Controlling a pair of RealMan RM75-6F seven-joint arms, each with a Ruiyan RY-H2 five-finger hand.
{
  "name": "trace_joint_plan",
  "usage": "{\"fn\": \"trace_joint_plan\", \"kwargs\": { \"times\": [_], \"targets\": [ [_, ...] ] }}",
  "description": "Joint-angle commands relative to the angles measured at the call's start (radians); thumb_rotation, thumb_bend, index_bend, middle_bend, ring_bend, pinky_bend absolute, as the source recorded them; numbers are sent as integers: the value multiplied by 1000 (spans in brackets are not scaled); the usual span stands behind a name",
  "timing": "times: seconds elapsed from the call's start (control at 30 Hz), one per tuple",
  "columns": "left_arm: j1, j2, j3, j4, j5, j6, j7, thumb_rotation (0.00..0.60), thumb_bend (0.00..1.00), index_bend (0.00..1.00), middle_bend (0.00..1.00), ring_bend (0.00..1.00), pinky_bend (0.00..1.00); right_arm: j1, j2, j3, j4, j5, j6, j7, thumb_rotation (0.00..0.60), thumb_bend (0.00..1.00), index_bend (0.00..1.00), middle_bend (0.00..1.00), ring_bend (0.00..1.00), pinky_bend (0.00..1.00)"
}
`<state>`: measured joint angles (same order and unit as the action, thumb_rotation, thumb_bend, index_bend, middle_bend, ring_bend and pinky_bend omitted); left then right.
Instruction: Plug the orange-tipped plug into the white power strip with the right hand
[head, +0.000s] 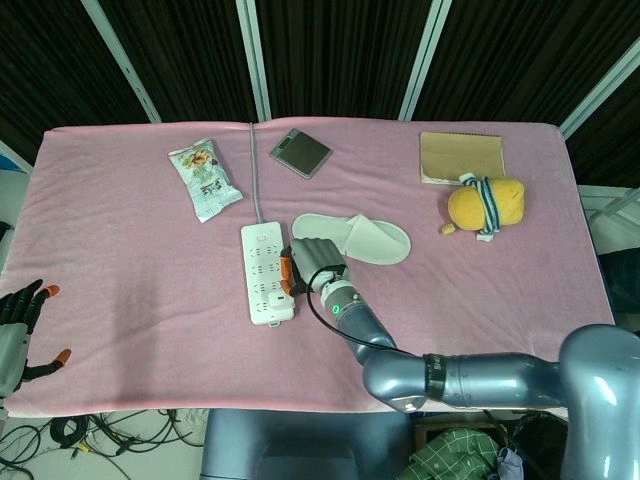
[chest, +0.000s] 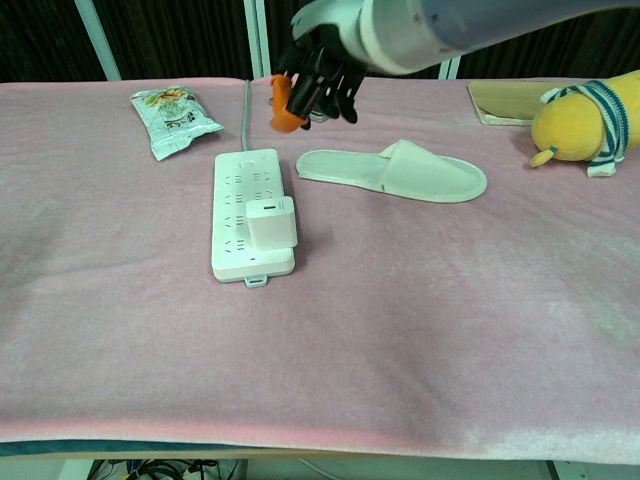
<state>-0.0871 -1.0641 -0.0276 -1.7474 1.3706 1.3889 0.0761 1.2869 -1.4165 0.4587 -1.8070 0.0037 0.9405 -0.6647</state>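
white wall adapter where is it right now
The white wall adapter sits plugged into the near right end of the white power strip, left of the white slipper, chest view.

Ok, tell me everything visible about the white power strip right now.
The white power strip lies flat on the pink cloth, a long glossy plastic bar with rows of sockets. A white block adapter sits plugged in near its close end. A grey cord runs from its far end. No hand touches it.

A pink cloth-covered table (head: 120, 290) seen from above. The right hand (head: 314, 262) hovers empty just beside the right edge of a white rectangular power strip (head: 262, 271). A white slipper (head: 362, 237) lies near. The left hand (head: 20, 325) hangs at the table's left edge, fingers spread.
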Motion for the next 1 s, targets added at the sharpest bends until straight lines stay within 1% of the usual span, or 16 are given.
{"fn": "trace_joint_plan", "kwargs": {
  "times": [0.03,0.1,0.13,0.17,0.2,0.23,0.27,0.3,0.33,0.37,0.47,0.53,0.67,0.73,0.83,1.0],
  "targets": [
    [1,-2,0,0,0,3,7,600,221,98,5,0,0,-141,110,-64,-129,-240,120,59,600,263,353,291,388,425],
    [1,-4,-1,0,-2,6,11,600,221,98,5,0,0,-197,151,-117,-166,-354,180,60,600,188,263,214,308,342],
    [2,-6,-2,-1,-3,7,15,600,221,98,5,0,0,-241,180,-162,-188,-443,229,58,600,173,240,193,287,322],
    [2,-7,-2,-2,-3,8,18,600,222,98,5,0,0,-272,201,-196,-203,-503,260,55,600,159,213,163,259,296],
    [2,-8,-2,-2,-2,9,22,600,222,98,5,0,0,-304,223,-231,-216,-559,288,54,600,153,203,148,243,281],
    [2,-9,-2,-4,-2,12,28,600,222,98,5,0,0,-351,252,-278,-231,-643,327,60,600,150,195,133,228,265],
    [3,-11,-2,-4,-1,14,32,600,222,98,5,0,0,-384,271,-311,-240,-697,355,67,600,146,189,122,218,252],
    [3,-11,-2,-5,-1,14,35,600,222,98,5,0,0,-403,281,-328,-244,-724,371,71,600,141,184,115,212,241],
    [4,-14,-2,-6,0,18,42,600,222,98,5,0,0,-463,310,-384,-259,-808,420,89,600,134,182,113,211,236],
    [5,-15,-2,-7,0,21,46,600,222,98,5,0,0,-502,326,-418,-261,-862,449,106,600,123,180,113,211,230],
    [9,-19,-4,-10,1,32,56,600,221,98,5,0,0,-630,359,-523,-234,-1019,547,172,600,105,169,112,211,220],
    [10,-21,-5,-13,2,38,59,600,221,98,4,0,0,-701,361,-571,-201,-1099,607,215,600,105,164,112,211,217],
    [12,-23,-9,-17,19,57,64,600,221,98,4,0,0,-811,350,-634,-124,-1191,698,284,600,105,158,112,211,214],
    [15,-27,-9,-17,42,76,59,600,222,98,4,0,0,-877,331,-664,-56,-1239,743,328,600,106,153,111,210,209],
    [17,-29,-7,-11,72,95,51,600,222,97,4,0,0,-934,305,-676,15,-1268,766,369,600,106,147,104,207,207],
    [20,-30,-3,-8,91,105,45,600,221,98,4,0,0,-984,274,-660,77,-1284,768,419,600,106,146,102,206,207]
  ]
}}
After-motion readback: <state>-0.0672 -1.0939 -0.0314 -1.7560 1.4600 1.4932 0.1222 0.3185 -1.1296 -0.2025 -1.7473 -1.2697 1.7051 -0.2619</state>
